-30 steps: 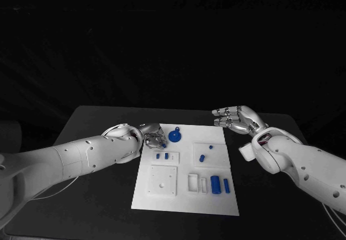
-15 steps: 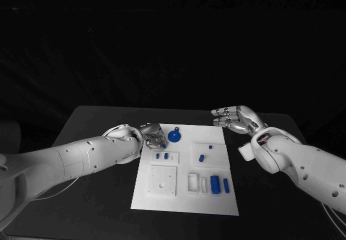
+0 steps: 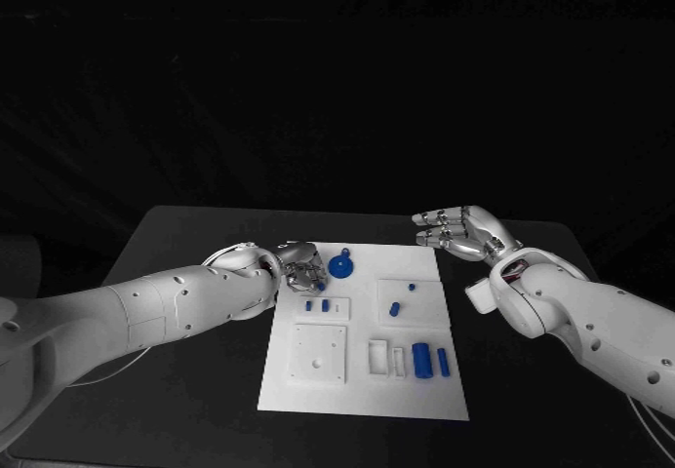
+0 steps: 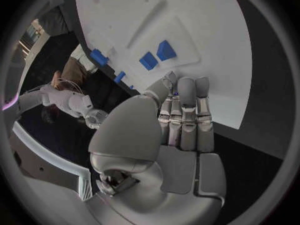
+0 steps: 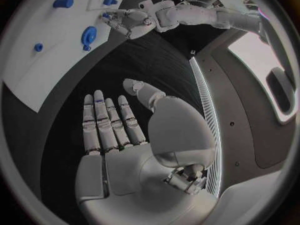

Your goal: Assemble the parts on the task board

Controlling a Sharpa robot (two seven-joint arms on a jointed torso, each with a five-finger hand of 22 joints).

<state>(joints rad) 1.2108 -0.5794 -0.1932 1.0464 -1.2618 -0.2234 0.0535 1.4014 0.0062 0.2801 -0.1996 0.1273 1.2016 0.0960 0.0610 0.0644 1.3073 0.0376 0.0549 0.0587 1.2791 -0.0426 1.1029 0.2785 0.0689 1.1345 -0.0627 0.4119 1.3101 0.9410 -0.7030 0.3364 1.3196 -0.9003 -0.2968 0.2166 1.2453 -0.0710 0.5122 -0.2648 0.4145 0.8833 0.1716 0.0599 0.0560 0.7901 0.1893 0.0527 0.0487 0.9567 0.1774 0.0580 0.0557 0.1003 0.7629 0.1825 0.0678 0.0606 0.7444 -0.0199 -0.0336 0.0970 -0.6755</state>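
Left hand: (image 3: 298, 266) over the board's far left corner, fingers curled against the thumb, holding a small blue part.
Right hand: (image 3: 461, 232) off the board's far right corner, above the counter (image 3: 183, 234), fingers loosely spread, empty.
Board: (image 3: 422, 390) white, mid-counter.
Parts: round blue part (image 3: 340, 263) beside the left hand; small pegs (image 3: 325, 305) mid-board; cylinders (image 3: 420, 359) at the board's near right.

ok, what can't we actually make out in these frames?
- Left hand, head view: its fingertips overlap the task board edge; which part they pinch is too small to tell.
- Left wrist view: the hand's own fingers hide the board beneath them.
- Round blue part, head view: too small to tell whether it is seated or loose.
- Right hand: open, off the board.
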